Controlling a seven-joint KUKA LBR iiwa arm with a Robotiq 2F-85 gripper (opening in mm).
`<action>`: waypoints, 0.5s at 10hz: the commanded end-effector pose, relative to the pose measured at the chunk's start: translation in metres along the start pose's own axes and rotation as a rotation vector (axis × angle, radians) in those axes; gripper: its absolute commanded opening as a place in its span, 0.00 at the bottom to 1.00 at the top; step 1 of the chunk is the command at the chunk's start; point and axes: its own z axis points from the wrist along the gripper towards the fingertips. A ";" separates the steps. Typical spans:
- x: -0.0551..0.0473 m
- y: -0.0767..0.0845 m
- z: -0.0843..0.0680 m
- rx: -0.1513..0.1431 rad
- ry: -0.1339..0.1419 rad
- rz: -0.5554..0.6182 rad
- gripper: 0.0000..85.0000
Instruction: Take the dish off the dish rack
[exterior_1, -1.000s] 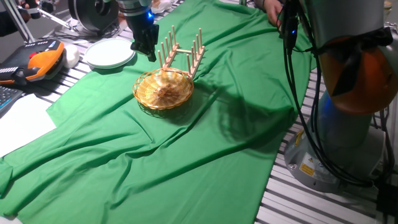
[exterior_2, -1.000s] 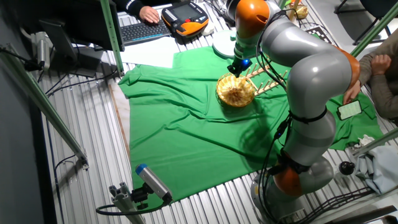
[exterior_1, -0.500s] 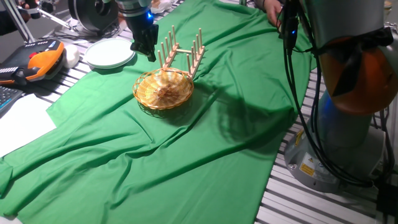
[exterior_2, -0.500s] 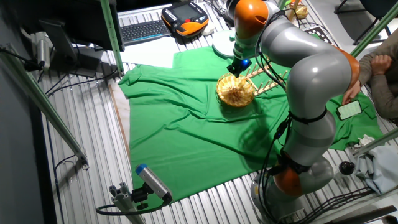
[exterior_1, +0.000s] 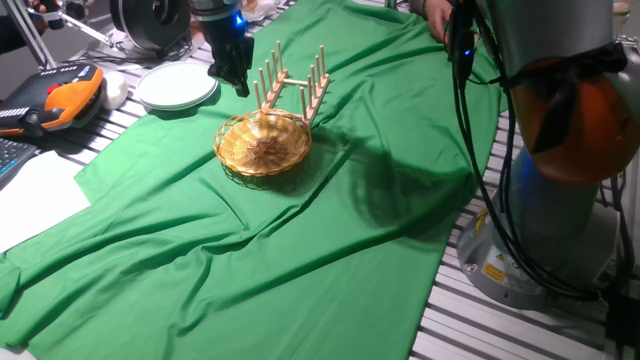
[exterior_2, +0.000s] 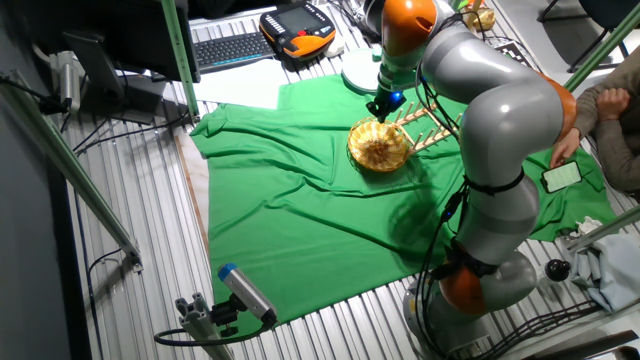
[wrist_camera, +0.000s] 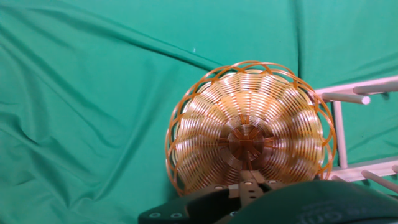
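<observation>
The dish (exterior_1: 263, 143) is a round golden wicker bowl lying on the green cloth, right in front of the dish rack (exterior_1: 295, 85). Its far rim is close against the rack's base. The other fixed view shows the dish (exterior_2: 379, 146) beside the wooden rack (exterior_2: 430, 128), whose pegs hold nothing. My gripper (exterior_1: 238, 82) hangs above the dish's far left rim, next to the rack's pegs, closed and holding nothing. In the hand view the dish (wrist_camera: 249, 134) fills the middle, seen from straight above, with rack pegs (wrist_camera: 348, 96) at the right.
Stacked white plates (exterior_1: 176, 86) sit left of the rack at the cloth's edge. An orange teach pendant (exterior_1: 65, 98) and a keyboard (exterior_2: 235, 48) lie beyond the cloth. A seated person's arm (exterior_2: 600, 110) is at the right. The robot base (exterior_1: 560, 200) stands at the table's right side.
My gripper has stayed still above the dish. The dish and rack have not moved.
</observation>
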 end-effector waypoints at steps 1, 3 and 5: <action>0.000 0.000 0.000 0.009 0.002 -0.005 0.00; 0.000 0.000 0.001 0.029 0.001 -0.010 0.00; 0.003 0.002 -0.001 0.036 -0.013 -0.022 0.00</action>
